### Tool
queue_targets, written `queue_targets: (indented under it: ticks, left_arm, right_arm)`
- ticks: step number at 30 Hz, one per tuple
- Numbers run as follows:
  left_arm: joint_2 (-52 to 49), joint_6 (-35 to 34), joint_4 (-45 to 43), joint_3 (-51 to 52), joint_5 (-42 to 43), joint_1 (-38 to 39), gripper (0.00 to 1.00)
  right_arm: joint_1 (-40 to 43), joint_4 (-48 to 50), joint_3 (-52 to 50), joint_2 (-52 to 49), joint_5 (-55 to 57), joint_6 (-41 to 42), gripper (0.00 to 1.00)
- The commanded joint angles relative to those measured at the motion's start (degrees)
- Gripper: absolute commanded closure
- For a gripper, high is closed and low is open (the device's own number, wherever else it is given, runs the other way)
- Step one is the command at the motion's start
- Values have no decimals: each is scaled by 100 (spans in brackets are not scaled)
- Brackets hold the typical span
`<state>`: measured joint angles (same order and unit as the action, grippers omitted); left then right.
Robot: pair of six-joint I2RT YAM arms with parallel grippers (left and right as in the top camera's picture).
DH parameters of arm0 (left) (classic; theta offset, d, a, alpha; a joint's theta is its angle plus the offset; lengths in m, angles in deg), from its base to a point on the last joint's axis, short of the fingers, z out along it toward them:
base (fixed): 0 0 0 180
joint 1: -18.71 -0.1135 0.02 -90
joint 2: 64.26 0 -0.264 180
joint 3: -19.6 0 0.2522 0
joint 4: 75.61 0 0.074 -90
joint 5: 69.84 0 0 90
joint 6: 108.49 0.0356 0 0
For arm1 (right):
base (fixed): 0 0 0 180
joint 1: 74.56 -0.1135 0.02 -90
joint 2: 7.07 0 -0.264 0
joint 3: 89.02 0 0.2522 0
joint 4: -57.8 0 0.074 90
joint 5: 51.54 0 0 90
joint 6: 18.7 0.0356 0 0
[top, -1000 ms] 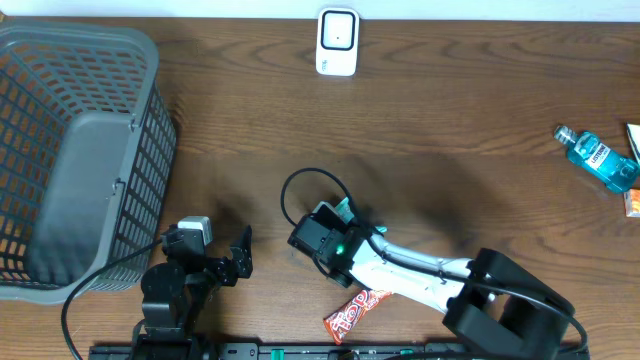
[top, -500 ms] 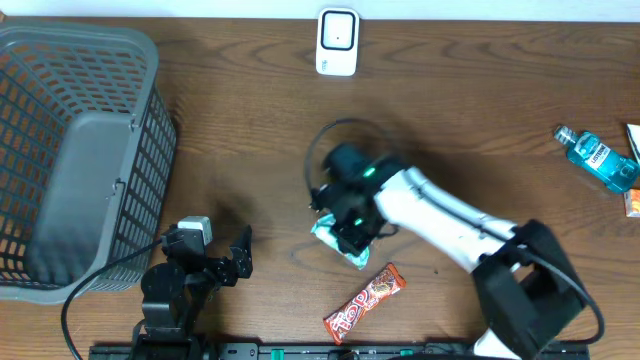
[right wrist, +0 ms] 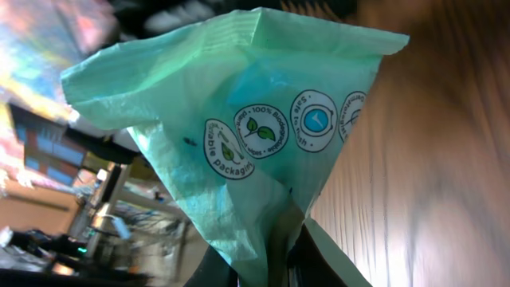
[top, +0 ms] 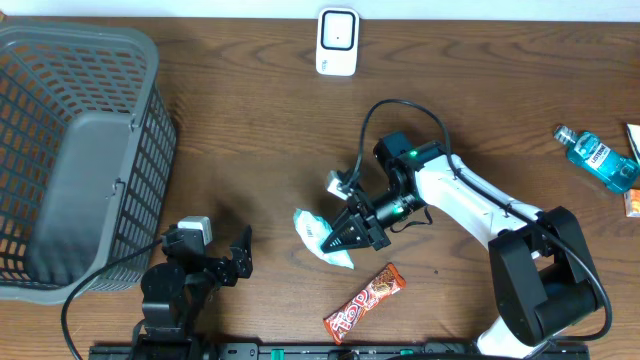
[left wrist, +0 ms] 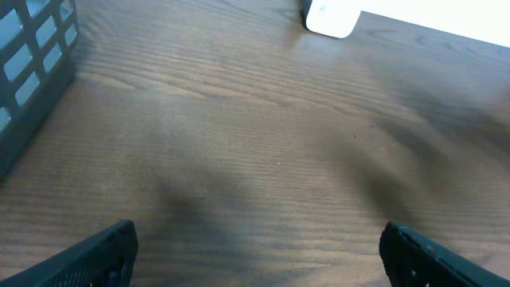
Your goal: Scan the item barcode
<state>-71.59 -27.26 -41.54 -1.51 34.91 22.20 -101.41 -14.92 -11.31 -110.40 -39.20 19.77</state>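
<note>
scanner [top: 338, 42] behind pouch [top: 320, 237], basket [top: 150, 160] far left

On the green packet [right wrist: 239, 119] we read the round badges "100% Biodegradable" and "…able packaging"; the other badges blur. On the red candy wrapper [top: 364, 301], near the table's [top: 250, 130] front edge, we read "TOP".

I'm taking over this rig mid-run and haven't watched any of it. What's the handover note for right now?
Left gripper: jaws open, empty, parked near the basket.
Right gripper: jaws shut on the green packet, pinched at one edge.
Scanner: at the table's far edge, well apart from the packet.
Done: packet picked up.
Left: carry it to the scanner and present the barcode, which no view shows.
Red candy bar lies untouched near the front edge.
</note>
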Motion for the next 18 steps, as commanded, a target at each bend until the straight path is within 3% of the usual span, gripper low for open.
queue_targets:
  ticks: [1,18]
  left_arm:
    - [24,-7,68,39,26,20,4]
    - [24,-7,68,39,26,20,4]
  right_arm:
    - [-68,146,-24,74,-1182,-1628,99]
    - [-245,262,-24,74,-1182,-1539,99]
